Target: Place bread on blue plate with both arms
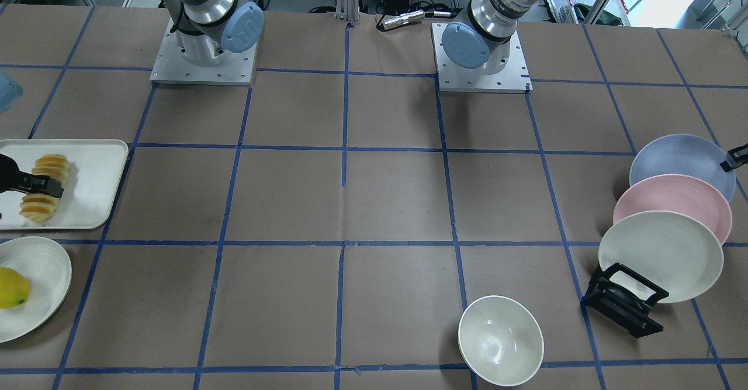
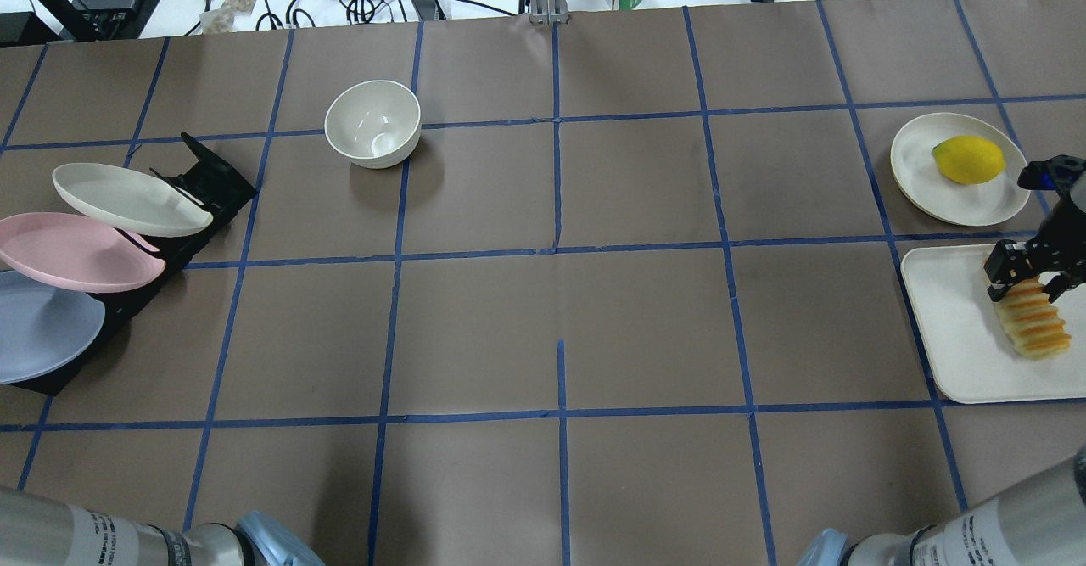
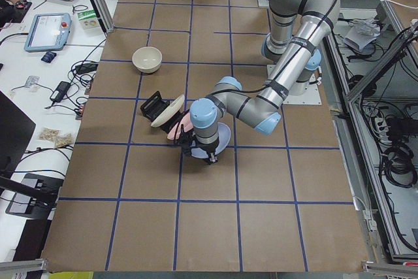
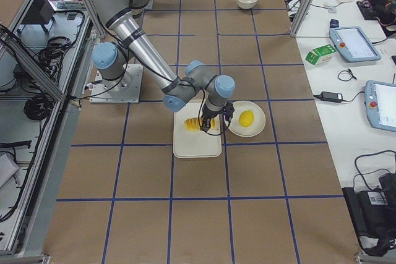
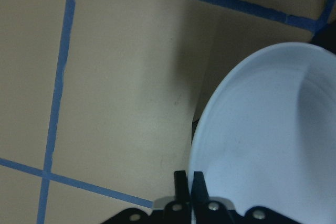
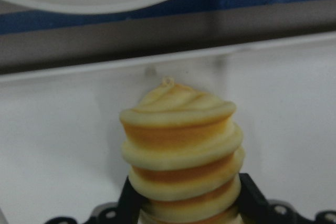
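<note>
While right hand (image 2: 1029, 288) clamps bread (image 2: 1037, 334) | left hand (image 5: 189, 180) pinches blue plate (image 5: 268, 140) rim

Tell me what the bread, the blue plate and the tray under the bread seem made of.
Bread: likely a plastic or foam replica; smooth, even yellow-orange ridges, no crumbs.
Blue plate: probably matte plastic or melamine; flat pale colour, no sharp glints, thin rim.
Tray: cream, matte, apparently plastic as well; rounded corners, raised lip.
</note>
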Robot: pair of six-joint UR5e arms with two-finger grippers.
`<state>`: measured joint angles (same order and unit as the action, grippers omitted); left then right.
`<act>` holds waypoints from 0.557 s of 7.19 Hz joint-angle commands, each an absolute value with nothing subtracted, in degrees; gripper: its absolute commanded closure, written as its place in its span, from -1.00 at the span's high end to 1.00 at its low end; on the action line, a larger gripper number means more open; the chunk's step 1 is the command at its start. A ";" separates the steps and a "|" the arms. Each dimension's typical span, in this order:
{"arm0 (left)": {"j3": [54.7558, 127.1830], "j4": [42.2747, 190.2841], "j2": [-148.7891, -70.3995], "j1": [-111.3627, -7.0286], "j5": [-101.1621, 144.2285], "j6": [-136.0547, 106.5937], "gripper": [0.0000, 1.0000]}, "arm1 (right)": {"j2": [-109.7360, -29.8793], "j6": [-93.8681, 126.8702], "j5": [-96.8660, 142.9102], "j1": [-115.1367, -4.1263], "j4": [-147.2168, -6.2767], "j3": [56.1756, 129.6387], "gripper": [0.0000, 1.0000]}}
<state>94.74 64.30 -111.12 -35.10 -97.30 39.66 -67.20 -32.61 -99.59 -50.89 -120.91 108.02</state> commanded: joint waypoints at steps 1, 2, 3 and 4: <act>93.53 65.64 -109.78 -34.81 -97.38 41.21 -1.00 | -68.11 -32.61 -100.37 -50.89 -120.24 107.32 -1.00; 90.73 71.83 -108.47 -34.20 -97.38 42.53 -1.00 | -69.51 -32.61 -100.28 -50.98 -119.97 107.14 -1.00; 87.75 78.51 -106.98 -33.75 -97.30 42.63 -1.00 | -70.91 -32.61 -100.20 -50.98 -118.93 106.70 -1.00; 86.24 82.49 -105.57 -33.66 -97.29 42.80 -1.00 | -72.06 -32.61 -99.93 -51.06 -117.52 105.92 -1.00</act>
<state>88.72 76.55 -107.33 -33.96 -97.32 42.44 -70.50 -32.61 -100.17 -50.99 -119.00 106.71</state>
